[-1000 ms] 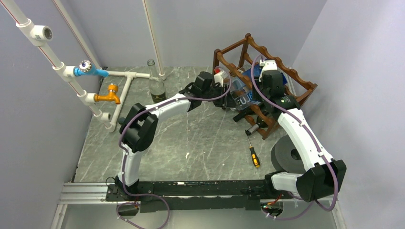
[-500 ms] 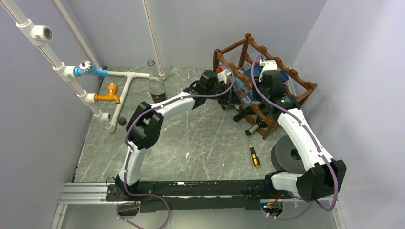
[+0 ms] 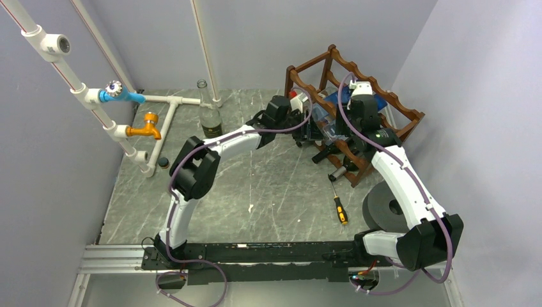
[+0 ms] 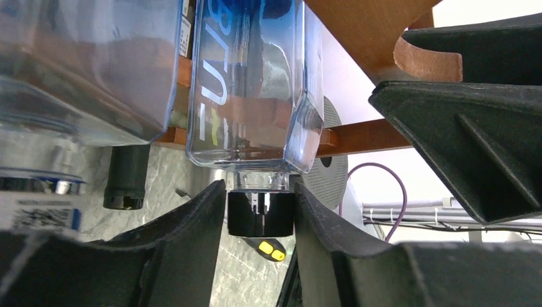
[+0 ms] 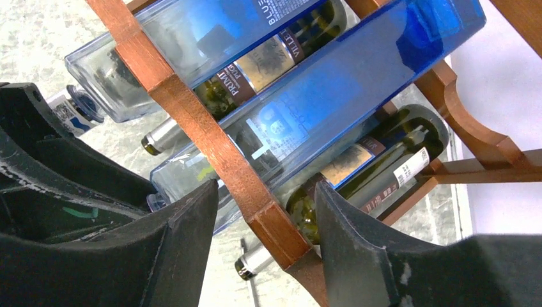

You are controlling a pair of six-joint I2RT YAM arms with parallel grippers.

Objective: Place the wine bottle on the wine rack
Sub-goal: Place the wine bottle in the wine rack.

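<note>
The wine bottle (image 4: 249, 83), clear blue glass with a black cap (image 4: 261, 214), lies across the rails of the dark reddish-brown wine rack (image 3: 409, 110). My left gripper (image 4: 260, 188) is opening around that cap at the rack's left side, its fingers hugging it closely. In the top view the left gripper (image 3: 305, 131) sits at the bottle (image 3: 326, 125). My right gripper (image 5: 267, 188) is open above the rack, its fingers either side of a wooden rail (image 5: 211, 141) with gaps, gripping nothing. The same bottle (image 5: 383, 57) runs below it.
The rack also holds a second clear blue bottle (image 5: 192, 38) and dark green wine bottles (image 5: 383, 160). A screwdriver (image 3: 339, 208) and a grey disc (image 3: 383, 211) lie in front of the rack. An upright glass bottle (image 3: 209, 115) and white pipes with taps (image 3: 150, 125) stand at the left.
My left arm has reached farther right and pushed the bottle deeper into the rack. Both grippers' fingers have eased slightly wider. The right arm has barely moved.
</note>
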